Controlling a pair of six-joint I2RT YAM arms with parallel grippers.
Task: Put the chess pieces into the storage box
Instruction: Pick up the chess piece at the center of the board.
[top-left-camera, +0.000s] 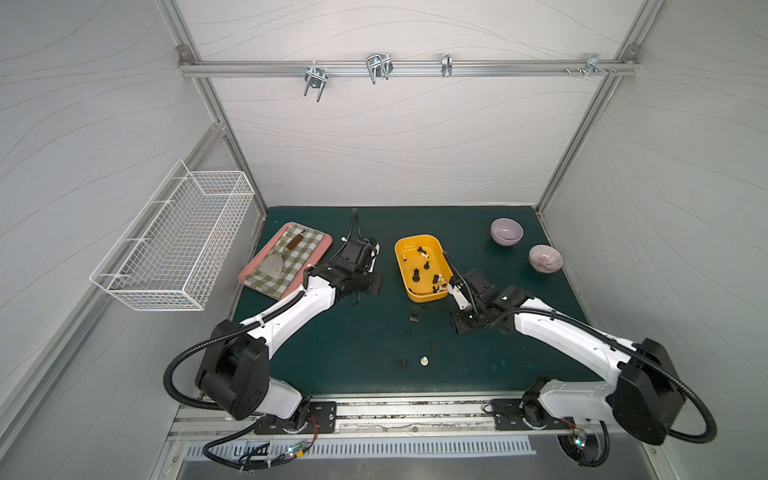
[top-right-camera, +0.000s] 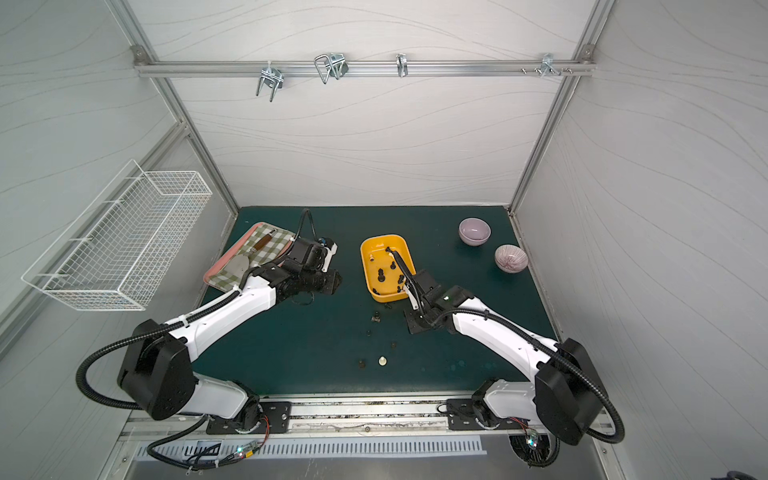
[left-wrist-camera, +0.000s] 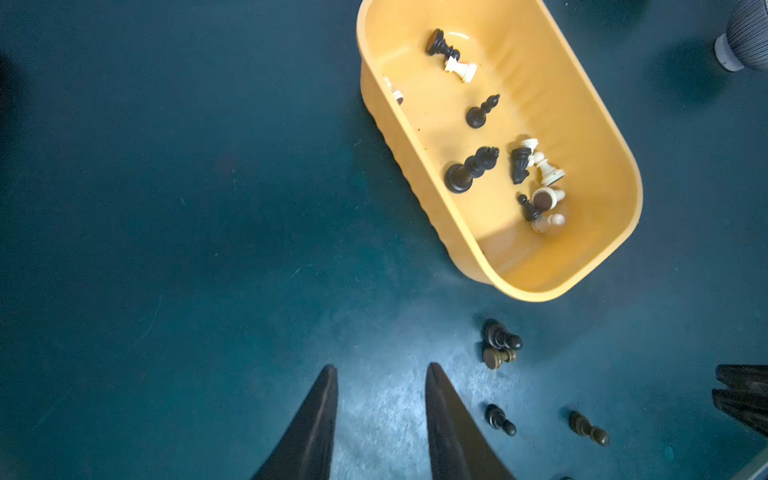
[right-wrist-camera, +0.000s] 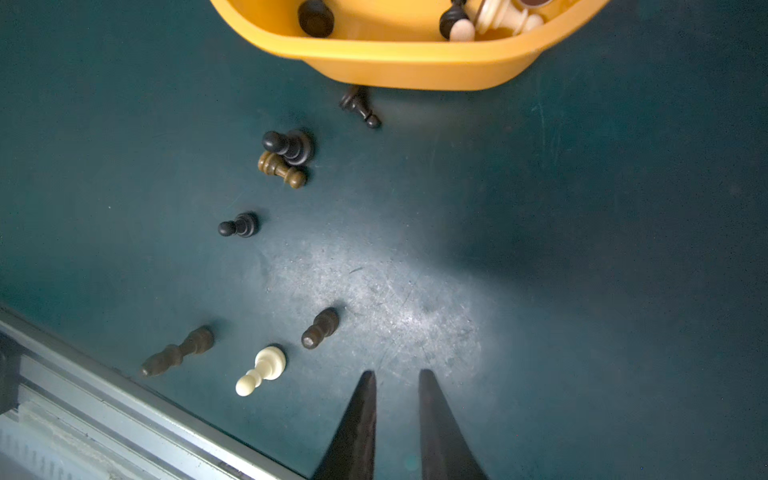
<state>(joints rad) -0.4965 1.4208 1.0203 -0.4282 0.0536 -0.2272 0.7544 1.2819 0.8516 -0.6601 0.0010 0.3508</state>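
Note:
The yellow storage box (top-left-camera: 415, 237) (top-right-camera: 384, 237) sits mid-table and holds several black and cream chess pieces (left-wrist-camera: 471, 168). More chess pieces lie on the green mat in front of it: a black and a brown pawn touching (right-wrist-camera: 286, 158), a black pawn (right-wrist-camera: 239, 225), one against the box wall (right-wrist-camera: 359, 106), two dark ones (right-wrist-camera: 320, 328) and a cream pawn (right-wrist-camera: 262, 370) (top-left-camera: 424, 360). My left gripper (left-wrist-camera: 380, 370) (top-left-camera: 372, 284) hangs left of the box, open and empty. My right gripper (right-wrist-camera: 397, 374) (top-left-camera: 461, 324) is in front of the box's right corner, jaws slightly apart, empty.
A pink tray (top-left-camera: 328, 239) with checked cloth and a spatula lies at the back left beside my left arm. Two bowls (top-left-camera: 506, 231) (top-left-camera: 545, 258) stand at the back right. A white wire basket (top-left-camera: 174, 245) hangs on the left wall. A metal rail (right-wrist-camera: 104, 411) borders the front edge.

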